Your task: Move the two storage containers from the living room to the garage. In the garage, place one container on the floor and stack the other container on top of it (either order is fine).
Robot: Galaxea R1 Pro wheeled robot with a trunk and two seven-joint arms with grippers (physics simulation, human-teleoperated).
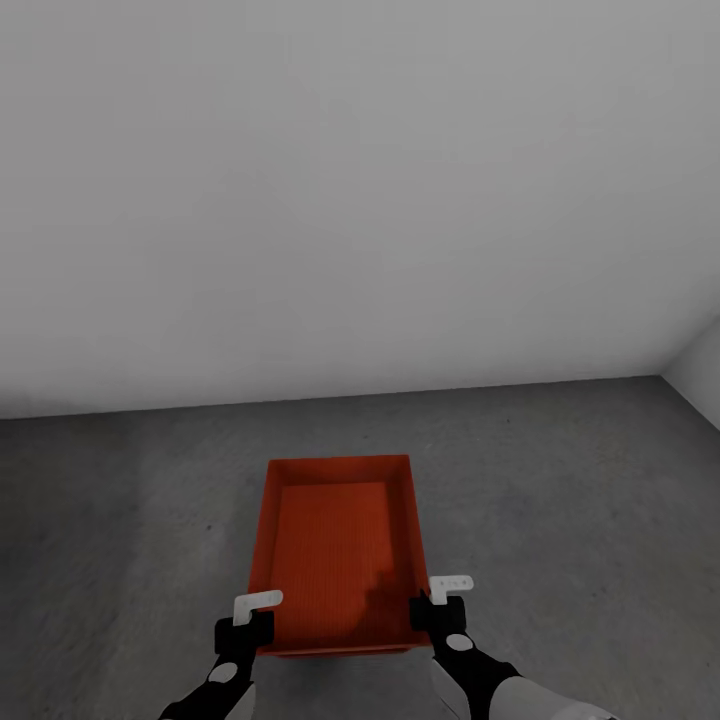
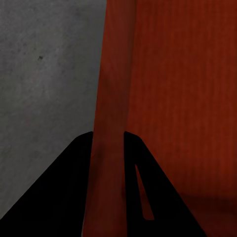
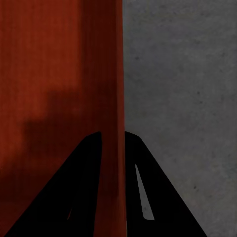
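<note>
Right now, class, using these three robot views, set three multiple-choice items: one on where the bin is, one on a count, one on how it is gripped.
1. What lies beneath the storage container?
A. light wood planks
B. the dark grey floor
C. a table

2. How many orange-red bins show?
A. one
B. two
C. three

3. How is the bin gripped?
A. by one gripper
B. by neither
C. by both, one on each side wall

Answers: 1 B, grey concrete-like surface surrounds it. 2 A, a single bin shows in the head view. 3 C, the left gripper and right gripper each straddle a side wall, as both wrist views show.
</note>
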